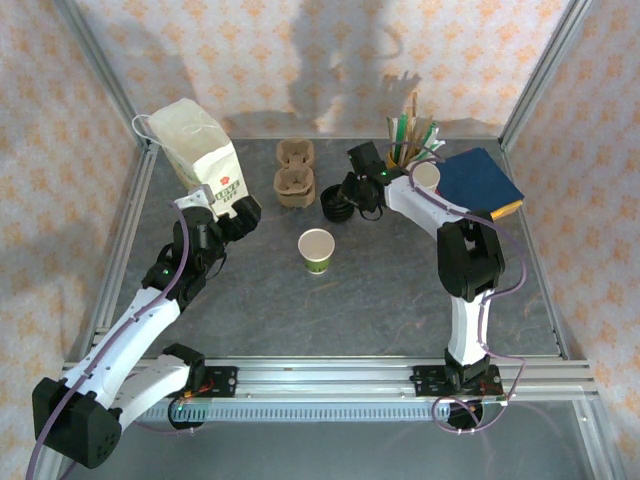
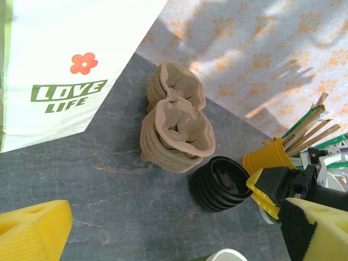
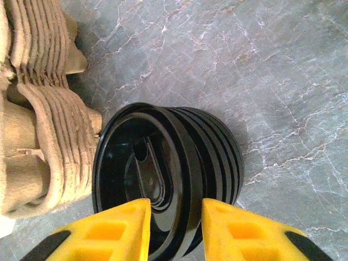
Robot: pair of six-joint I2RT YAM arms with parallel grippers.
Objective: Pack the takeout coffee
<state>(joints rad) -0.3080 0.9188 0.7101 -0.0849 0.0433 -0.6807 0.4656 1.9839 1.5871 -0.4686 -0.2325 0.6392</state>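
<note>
Mid-table: cup (image 1: 316, 250) upright, mouth up; R claw (image 3: 175, 228) narrow astride lid (image 3: 136, 163), L claw (image 2: 173, 225) wide.

The stack of black lids (image 3: 163, 179) is gleaming as smooth, glossy plastic, and my yellow fingers (image 3: 109, 231) at its rim are showing as matt moulded plastic. Just beside the lids, the cup carriers (image 3: 38, 109) are looking like rough, fibrous pressed pulp in dull brown, while the tabletop (image 3: 272, 81) around the lids is reading as a grey, veined, stone-look surface with little shine.
</note>
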